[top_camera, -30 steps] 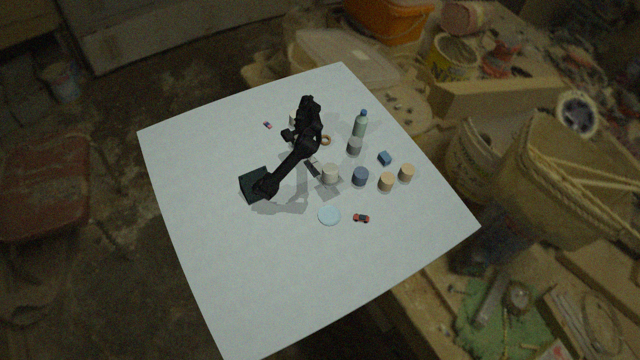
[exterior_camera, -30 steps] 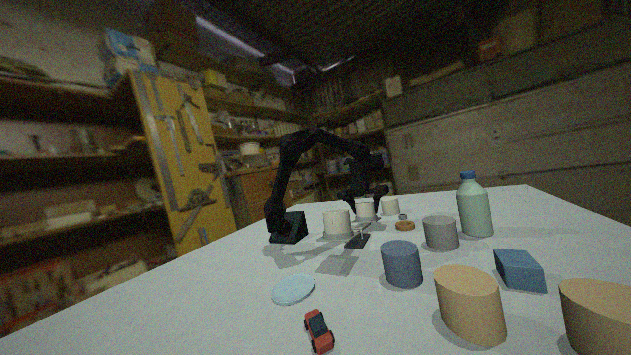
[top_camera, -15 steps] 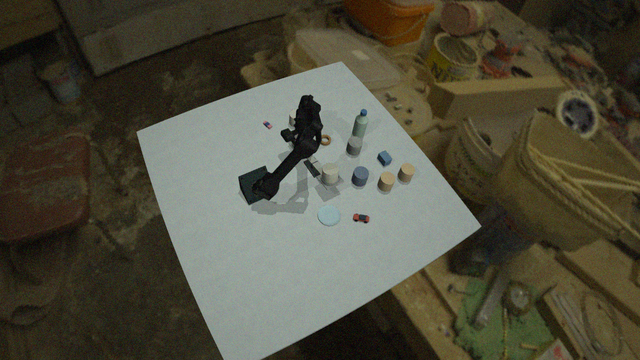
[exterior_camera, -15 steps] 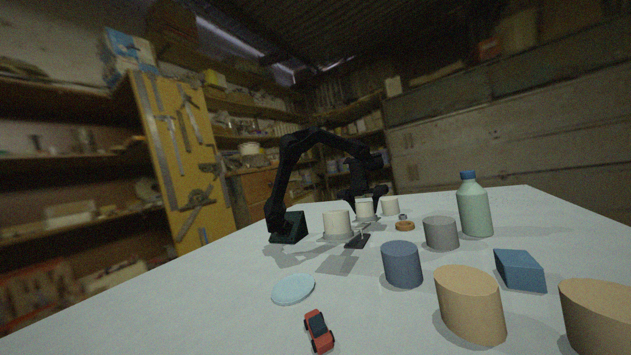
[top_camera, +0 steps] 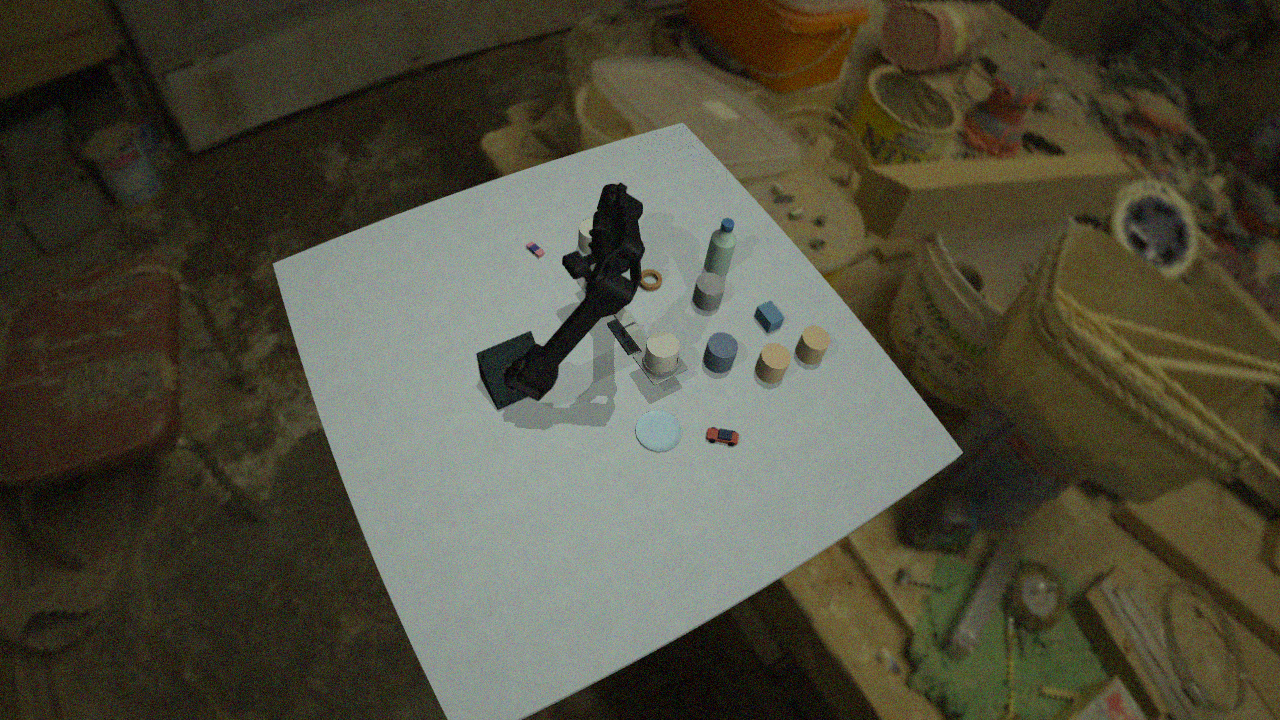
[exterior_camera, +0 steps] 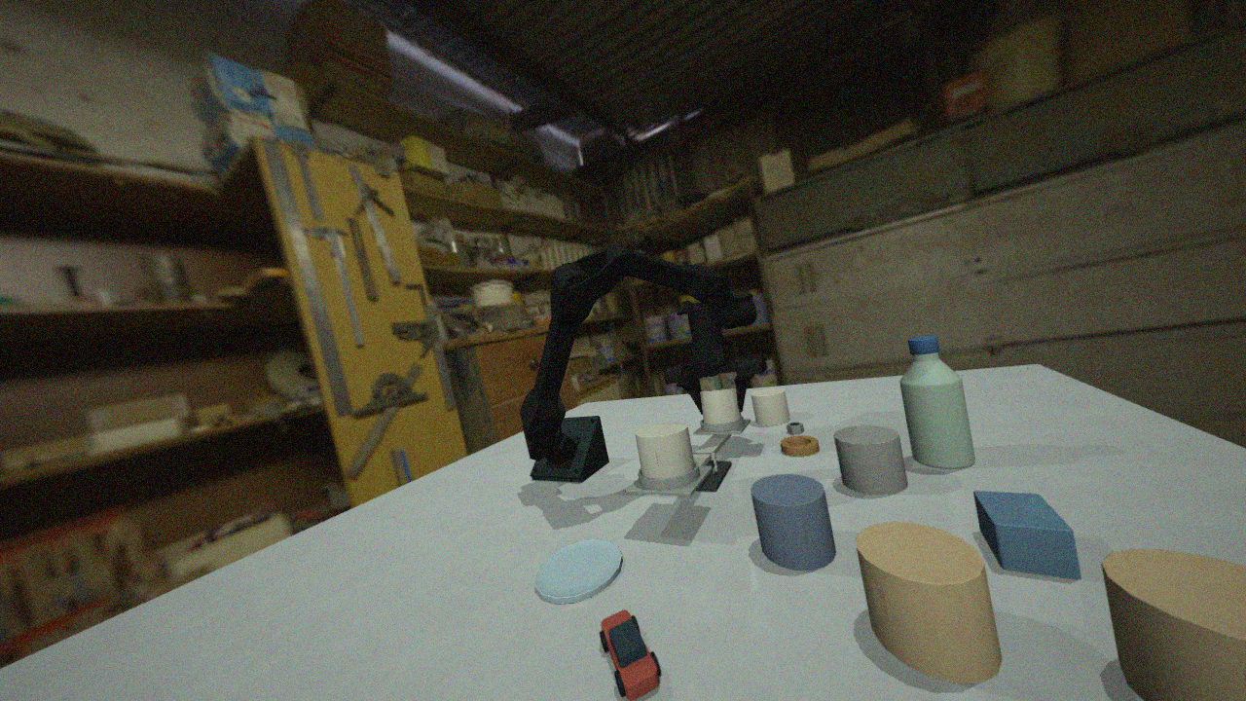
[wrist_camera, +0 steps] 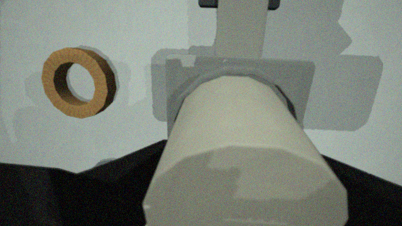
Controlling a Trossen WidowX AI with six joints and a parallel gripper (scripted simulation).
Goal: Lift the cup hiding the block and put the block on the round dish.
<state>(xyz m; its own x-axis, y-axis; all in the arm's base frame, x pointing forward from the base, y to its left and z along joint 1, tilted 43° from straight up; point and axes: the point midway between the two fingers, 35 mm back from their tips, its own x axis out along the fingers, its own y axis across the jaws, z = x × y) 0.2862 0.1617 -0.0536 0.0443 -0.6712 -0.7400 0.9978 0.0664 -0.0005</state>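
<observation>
The balance has a dark base (top_camera: 623,336) (exterior_camera: 714,476) and carries a cream cup on each end. My gripper (exterior_camera: 719,402) (wrist_camera: 232,151) is shut on the far cup (exterior_camera: 718,407) (wrist_camera: 242,122), a finger on each side. That cup is upright, at or just above its end plate (exterior_camera: 739,425) (wrist_camera: 303,75); any small gap is unclear. The arm hides it in the top view. The near cup (top_camera: 662,354) (exterior_camera: 665,451) stands upright on the other end, which looks the lower one. The block is visible. The pale blue round dish (top_camera: 657,431) (exterior_camera: 579,571) is bare.
A cream cylinder (exterior_camera: 771,407) stands close behind the gripper. An orange ring (top_camera: 649,280) (exterior_camera: 799,446) (wrist_camera: 100,81) lies beside the balance. A grey cylinder (top_camera: 708,293), green bottle (top_camera: 719,254), blue cylinder (top_camera: 719,354) and red toy car (top_camera: 722,437) (exterior_camera: 629,653) are also around.
</observation>
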